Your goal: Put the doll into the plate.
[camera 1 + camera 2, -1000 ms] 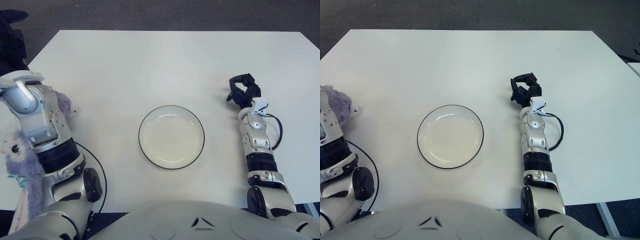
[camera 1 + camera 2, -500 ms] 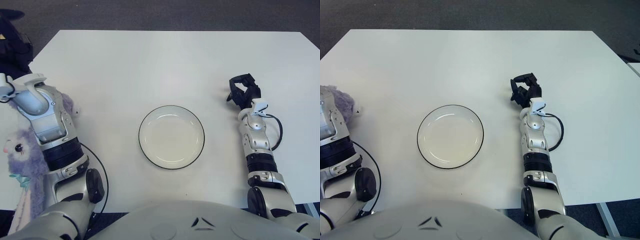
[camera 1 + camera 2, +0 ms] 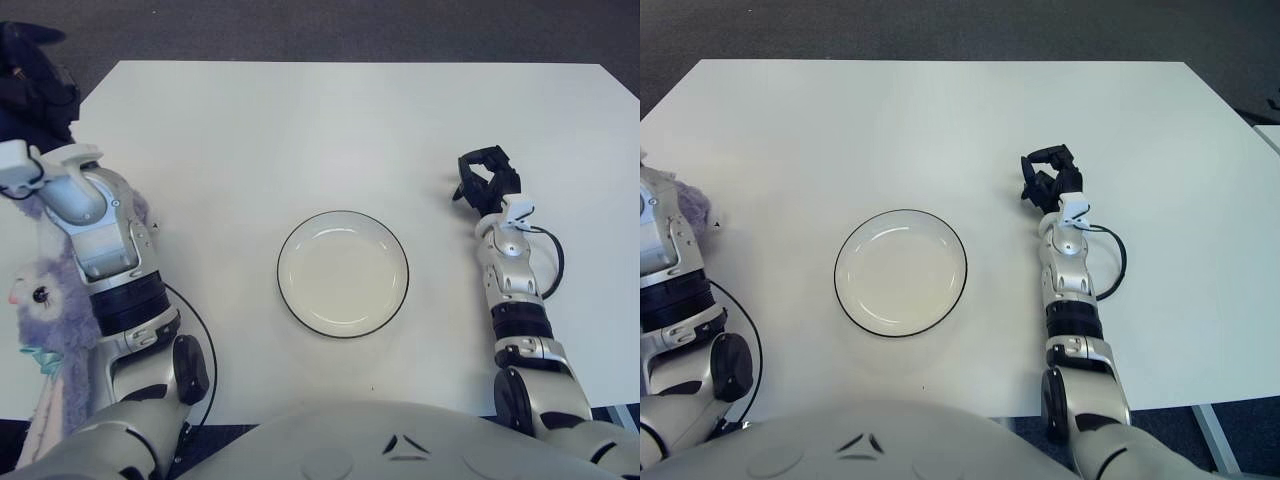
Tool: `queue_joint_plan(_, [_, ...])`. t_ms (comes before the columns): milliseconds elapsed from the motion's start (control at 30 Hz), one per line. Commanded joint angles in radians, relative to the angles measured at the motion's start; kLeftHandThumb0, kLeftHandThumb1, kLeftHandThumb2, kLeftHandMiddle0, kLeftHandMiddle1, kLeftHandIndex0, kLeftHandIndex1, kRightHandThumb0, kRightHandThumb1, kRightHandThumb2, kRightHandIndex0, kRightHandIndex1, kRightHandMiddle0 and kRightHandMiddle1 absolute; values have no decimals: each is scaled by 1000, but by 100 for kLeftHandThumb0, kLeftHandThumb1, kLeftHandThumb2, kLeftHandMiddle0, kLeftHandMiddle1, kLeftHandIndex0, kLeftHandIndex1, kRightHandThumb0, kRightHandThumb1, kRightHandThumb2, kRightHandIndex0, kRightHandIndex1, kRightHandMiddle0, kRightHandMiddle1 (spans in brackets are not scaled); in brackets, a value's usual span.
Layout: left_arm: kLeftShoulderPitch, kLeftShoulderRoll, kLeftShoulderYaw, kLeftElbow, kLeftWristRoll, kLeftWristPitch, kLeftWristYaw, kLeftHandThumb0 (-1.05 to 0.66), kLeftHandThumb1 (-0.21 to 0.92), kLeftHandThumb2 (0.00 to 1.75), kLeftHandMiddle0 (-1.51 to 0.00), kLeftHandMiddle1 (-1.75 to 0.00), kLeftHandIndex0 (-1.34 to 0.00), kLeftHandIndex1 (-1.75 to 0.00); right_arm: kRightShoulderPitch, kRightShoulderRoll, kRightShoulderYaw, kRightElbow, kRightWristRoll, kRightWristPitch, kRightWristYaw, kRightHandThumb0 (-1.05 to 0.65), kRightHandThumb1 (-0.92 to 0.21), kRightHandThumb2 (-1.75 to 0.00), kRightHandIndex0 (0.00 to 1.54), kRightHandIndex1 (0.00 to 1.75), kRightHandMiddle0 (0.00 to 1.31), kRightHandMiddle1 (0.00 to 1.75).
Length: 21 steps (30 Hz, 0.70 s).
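Your purple doll sits at the table's nine o'clock edge behind the left forearm, whose hand I cannot see; the empty plate lies centre; your right hand, fingers curled, shows at three o'clock.

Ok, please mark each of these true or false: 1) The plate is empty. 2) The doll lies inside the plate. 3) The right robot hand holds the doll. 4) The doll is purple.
1) True: the plate holds nothing.
2) False: the doll shows at the table's left edge, beside the left arm.
3) False: the right robot hand holds nothing, to the right of the plate.
4) True.
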Motion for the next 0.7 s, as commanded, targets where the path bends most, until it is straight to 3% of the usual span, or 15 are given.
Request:
queue_joint_plan(0, [-8, 22, 11, 0, -18, 11, -9, -35, 92, 46, -58, -142, -27, -168, -13, -10, -5, 8, 12, 68, 9, -35, -92, -39, 87, 175, 33, 161])
queue_joint_plan(100, [-3, 33, 29, 2, -44, 21, -17, -35, 92, 45, -61, -142, -28, -167, -79, -41, -6, -33, 18, 132, 30, -35, -92, -37, 88, 175, 36, 159])
queue_joint_plan(167, [2, 37, 34, -3, -51, 26, -19, -35, 92, 45, -62, -142, -28, -167, -105, -46, -4, -19, 14, 132, 34, -35, -92, -36, 88, 175, 37, 158])
queue_joint_plan(433, [3, 44, 39, -2, -61, 30, -22, -35, 92, 44, -63, -141, -28, -166, -119, -47, -2, -15, 12, 143, 35, -35, -92, -35, 89, 175, 38, 157])
queue_joint_plan(567, [55, 37, 75, -85, -55, 74, 4, -35, 92, 43, -64, -140, -30, -165, -316, -57, 34, 131, -22, 129, 40, -35, -92, -35, 89, 175, 38, 157])
queue_joint_plan(667, [60, 33, 85, -104, -35, 90, 25, -35, 92, 40, -64, -140, -33, -162, -379, -60, 50, 212, -32, 103, 54, -35, -92, -35, 89, 175, 38, 156])
